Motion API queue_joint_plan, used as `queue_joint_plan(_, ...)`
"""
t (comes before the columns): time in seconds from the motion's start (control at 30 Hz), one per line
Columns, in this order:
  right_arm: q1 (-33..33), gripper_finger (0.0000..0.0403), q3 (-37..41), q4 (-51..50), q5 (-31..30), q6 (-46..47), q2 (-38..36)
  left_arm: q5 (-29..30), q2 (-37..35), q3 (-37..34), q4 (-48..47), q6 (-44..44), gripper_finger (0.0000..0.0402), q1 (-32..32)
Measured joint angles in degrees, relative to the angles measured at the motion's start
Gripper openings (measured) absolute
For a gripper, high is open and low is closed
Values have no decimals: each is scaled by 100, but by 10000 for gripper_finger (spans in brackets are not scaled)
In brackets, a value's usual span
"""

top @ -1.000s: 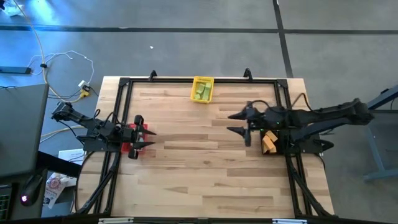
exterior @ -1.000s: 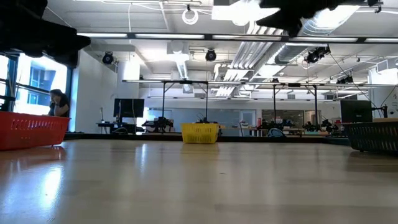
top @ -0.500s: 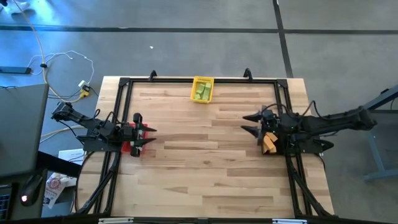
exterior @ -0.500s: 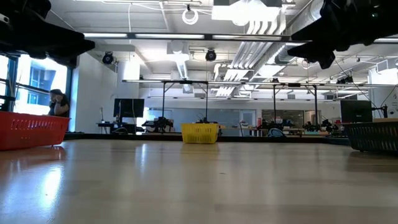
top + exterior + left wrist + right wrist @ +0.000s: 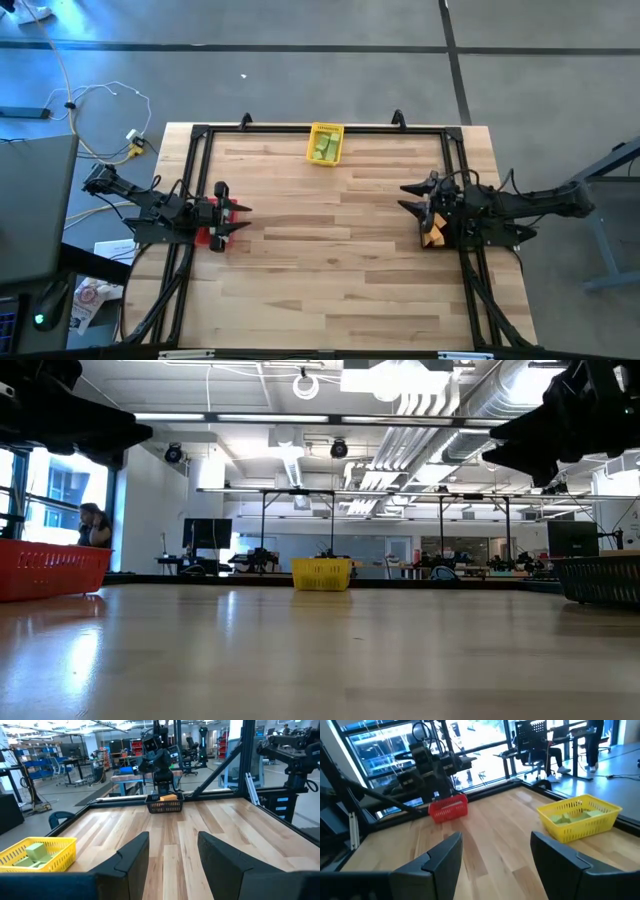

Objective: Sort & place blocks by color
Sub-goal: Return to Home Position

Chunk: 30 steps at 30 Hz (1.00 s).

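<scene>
Light green blocks (image 5: 566, 819), small squared solids with flat matte faces, lie heaped in a yellow bin (image 5: 582, 831) of open plastic lattice that stands at the far edge of the table (image 5: 320, 260), well apart from both grippers and off to the side of the line between them. Orange blocks (image 5: 432, 232), including at least one longer bar, sit in a black bin (image 5: 164, 808) of dark wire-like mesh directly beneath the right arm's wrist. The right gripper (image 5: 403, 198) hangs above the table just past that bin's inner side, pointing toward the middle of the table, its two dark angular fingers partly open with nothing between them. Across the table the left gripper (image 5: 247, 220) faces it from above a red bin (image 5: 448, 810), a shallow rectangular basket with slotted walls. Its fingertips reach just beyond that bin's inner side, and its fingers are likewise partly open and empty. What the red bin holds cannot be made out, since the arm covers it from above and its wall hides the inside from the level view. The tabletop is pale butcher-block wood laid in long narrow staves, with a soft sheen that mirrors the ceiling lights in the level view, and no loose block lies on it near either gripper. Beyond the table is an open workshop hall, where a person (image 5: 93, 525) shows at the far side near a window.
</scene>
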<state>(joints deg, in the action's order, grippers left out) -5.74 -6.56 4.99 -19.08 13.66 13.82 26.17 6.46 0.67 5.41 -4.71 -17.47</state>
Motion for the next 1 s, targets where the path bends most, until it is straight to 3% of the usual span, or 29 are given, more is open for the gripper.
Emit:
queue_joint_plan(0.23, 0, 220, 570, 30, -32, 155, -511, -2, 0, 2, 0, 0, 156, 0)
queue_joint_plan(0.5, 4, 220, 598, -109, -345, -16, -606, -4, 0, 2, 0, 0, 156, 0)
queue_joint_plan(1.0, 9, 220, 598, -145, 84, -21, -592, -13, 2, 2, 0, 0, 156, -2)
